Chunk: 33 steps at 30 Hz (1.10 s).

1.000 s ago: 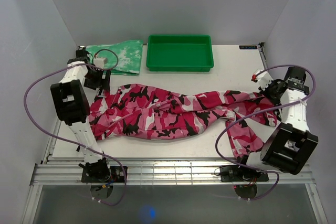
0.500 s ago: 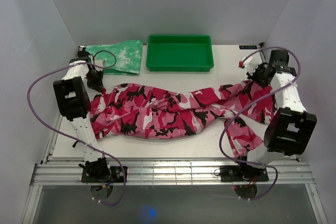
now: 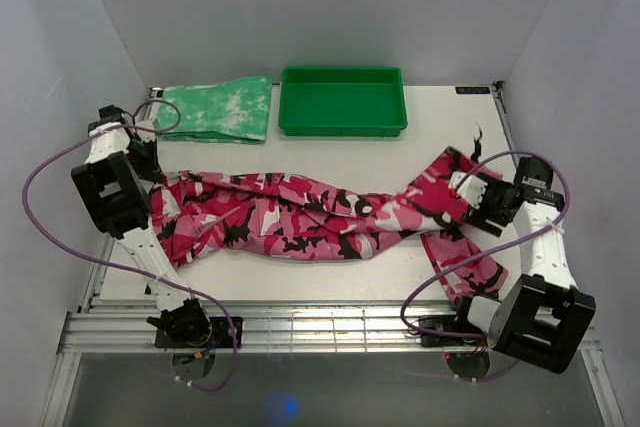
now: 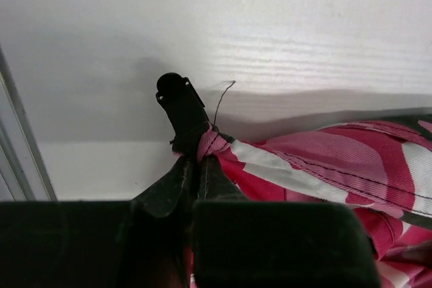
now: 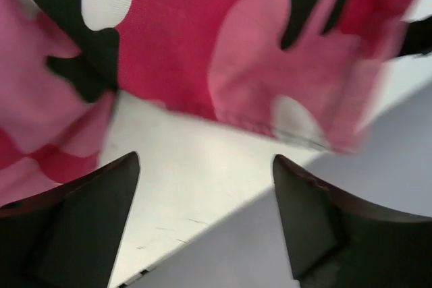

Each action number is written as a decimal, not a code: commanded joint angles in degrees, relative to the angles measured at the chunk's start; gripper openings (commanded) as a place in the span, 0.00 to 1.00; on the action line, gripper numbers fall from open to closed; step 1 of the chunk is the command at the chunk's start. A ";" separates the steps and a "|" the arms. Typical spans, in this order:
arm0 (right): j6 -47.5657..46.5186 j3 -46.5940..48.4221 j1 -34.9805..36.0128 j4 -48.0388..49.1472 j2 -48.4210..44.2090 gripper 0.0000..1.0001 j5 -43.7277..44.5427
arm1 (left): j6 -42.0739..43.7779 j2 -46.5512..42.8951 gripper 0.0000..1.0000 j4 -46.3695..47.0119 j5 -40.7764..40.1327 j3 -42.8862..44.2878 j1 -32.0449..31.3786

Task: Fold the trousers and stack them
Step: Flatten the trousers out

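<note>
Pink camouflage trousers (image 3: pixel 310 219) lay stretched lengthwise across the white table (image 3: pixel 330 152). The left gripper (image 4: pixel 197 153) pinched one end, seemingly to pull the cloth straight for folding; the right gripper (image 5: pixel 206 166) hovered spread and empty over the blurred opposite end

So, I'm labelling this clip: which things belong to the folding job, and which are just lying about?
Job: trousers; left gripper, shut on their edge; right gripper, open.
Lying about: green tray; folded green-and-white cloth.
</note>
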 commanded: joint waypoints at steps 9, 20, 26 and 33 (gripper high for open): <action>10.34 28.88 -1.58 -16.32 21.01 0.92 -1.57 | 7.17 -4.95 0.56 -4.14 5.00 4.58 -0.78; 34.69 74.80 4.55 -34.45 54.24 0.95 -5.71 | 7.44 -5.31 0.56 -4.05 3.94 2.13 -0.96; 38.74 62.33 12.38 -23.83 54.60 0.98 0.34 | 6.29 -6.63 0.56 -2.82 4.73 -1.91 -0.96; 39.97 64.08 14.33 -22.15 64.00 0.98 5.36 | 4.97 -6.10 0.56 -2.47 5.00 -3.50 -1.22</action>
